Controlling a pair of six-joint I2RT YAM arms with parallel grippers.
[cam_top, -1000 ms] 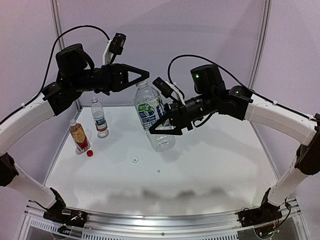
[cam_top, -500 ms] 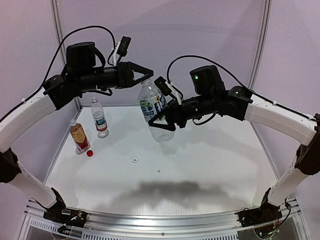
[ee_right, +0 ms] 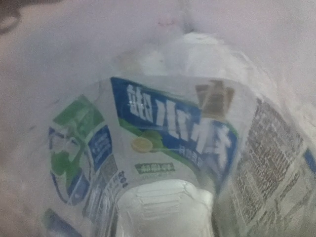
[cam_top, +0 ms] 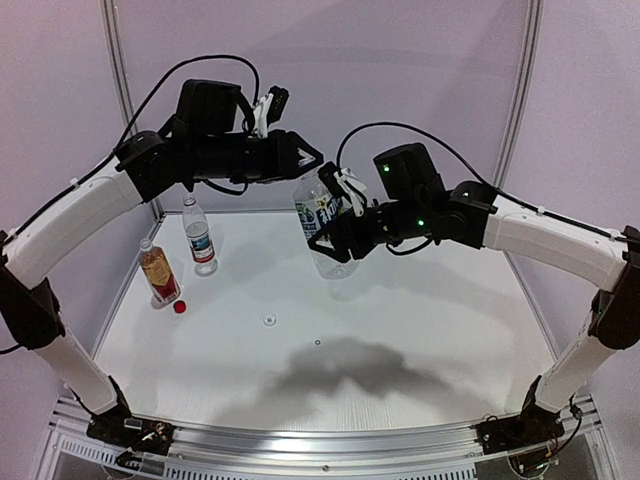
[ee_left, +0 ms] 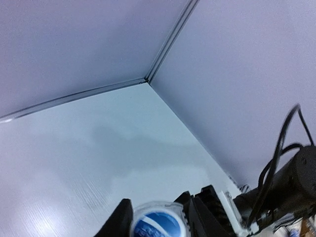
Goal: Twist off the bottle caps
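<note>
My right gripper (cam_top: 336,240) is shut on the clear bottle with the green-blue label (cam_top: 318,212) and holds it tilted in the air over the back of the table. That bottle (ee_right: 168,133) fills the right wrist view and hides the fingers there. My left gripper (cam_top: 312,160) is at the bottle's top. In the left wrist view its jaws (ee_left: 156,205) press both sides of a whitish cap with a blue top (ee_left: 158,224). Whether this cap is still on the neck is hidden. A red cap (cam_top: 180,307) and a whitish cap (cam_top: 268,320) lie on the table.
At the left, a clear bottle with a blue-white-red label (cam_top: 200,236) stands upright, and an amber bottle (cam_top: 160,276) stands in front of it. The white table (cam_top: 420,320) is walled at the back and sides.
Both arms have shifted right. The held bottle has risen and moved right with the right gripper, and the left gripper has followed its top.
</note>
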